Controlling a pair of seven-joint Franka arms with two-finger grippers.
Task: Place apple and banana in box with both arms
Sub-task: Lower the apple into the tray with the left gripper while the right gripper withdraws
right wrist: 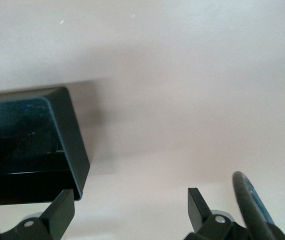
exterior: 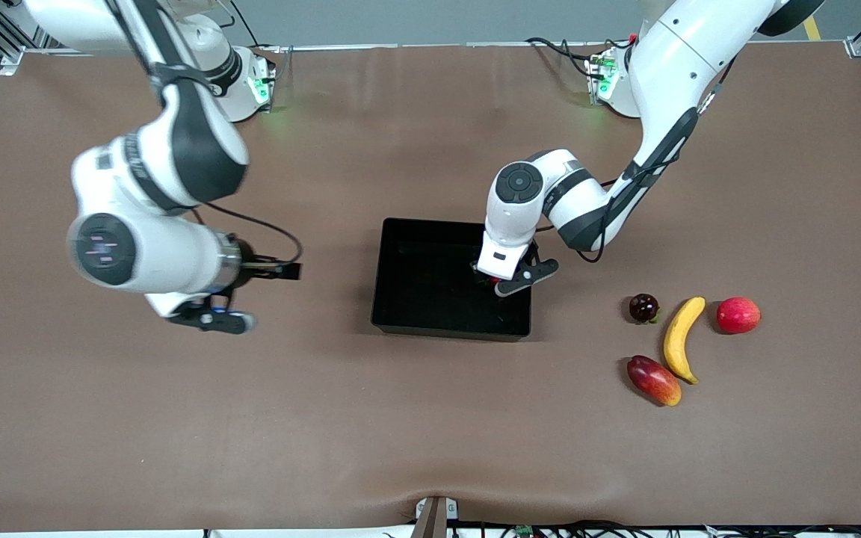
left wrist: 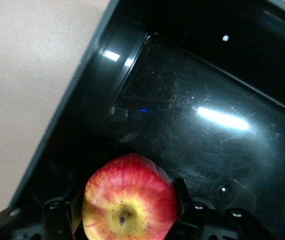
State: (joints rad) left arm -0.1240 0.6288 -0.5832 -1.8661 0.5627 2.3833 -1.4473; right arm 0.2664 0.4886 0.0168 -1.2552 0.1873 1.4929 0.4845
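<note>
Front view: table [exterior: 102,418] seen from high, facing both bases. Left wrist view: aimed down, close, box [left wrist: 107,90] interior under the left gripper [left wrist: 127,210]. Right wrist view: farther off, box [right wrist: 72,145] corner beside the right gripper [right wrist: 132,210]. Box [exterior: 393,299] shared by all 3.

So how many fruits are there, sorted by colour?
Yellow: 1, the banana.
Red: 2, the apple held by the left claw in the box, and a round fruit.
Red-and-yellow: 1, an oblong fruit.
Dark: 1, a small round fruit.
Total: 5.
</note>
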